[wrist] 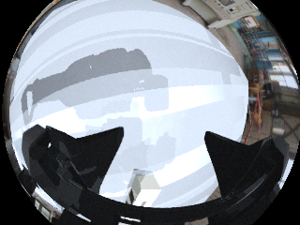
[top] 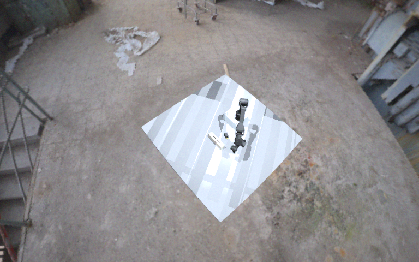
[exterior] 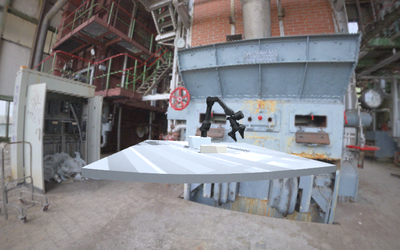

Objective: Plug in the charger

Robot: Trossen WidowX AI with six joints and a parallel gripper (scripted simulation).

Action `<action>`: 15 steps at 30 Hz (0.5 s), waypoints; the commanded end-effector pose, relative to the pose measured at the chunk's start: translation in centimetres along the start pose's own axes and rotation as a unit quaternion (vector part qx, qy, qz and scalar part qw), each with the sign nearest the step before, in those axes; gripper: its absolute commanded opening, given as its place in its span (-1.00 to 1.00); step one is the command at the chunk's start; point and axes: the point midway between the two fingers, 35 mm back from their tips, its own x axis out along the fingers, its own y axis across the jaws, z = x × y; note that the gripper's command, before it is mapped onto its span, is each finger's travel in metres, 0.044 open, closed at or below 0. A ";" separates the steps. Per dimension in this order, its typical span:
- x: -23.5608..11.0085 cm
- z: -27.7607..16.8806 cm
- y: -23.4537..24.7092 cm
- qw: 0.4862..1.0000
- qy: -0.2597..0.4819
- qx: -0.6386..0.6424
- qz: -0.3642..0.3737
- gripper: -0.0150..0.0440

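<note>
The cream power strip (top: 215, 140) (exterior: 213, 148) lies flat near the middle of the grey-and-white table (top: 175, 132) (exterior: 141, 164). The small dark two-prong charger (top: 226, 135) lies on the table just right of the strip, apart from it; the exterior view does not show it. My gripper (top: 234, 148) (exterior: 237, 134) (wrist: 165, 134) is open and empty. It hangs above the table, a little to the right of the charger and the strip, fingers pointing down. In the wrist view both dark fingers stand wide apart over bare table top (wrist: 157, 37) and shadows.
The arm's base (top: 243, 101) stands on a white pedestal (exterior: 199, 141) behind the strip. The table ends in sharp edges on all sides, with concrete floor, a metal cart (exterior: 17, 182) and large machinery around it.
</note>
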 end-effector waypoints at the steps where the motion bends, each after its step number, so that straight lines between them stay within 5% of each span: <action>1: -0.3 -2.7 1.2 0.999 0.027 0.040 0.020 1.00; 15: -2.1 -10.0 5.0 0.978 0.102 0.163 0.075 1.00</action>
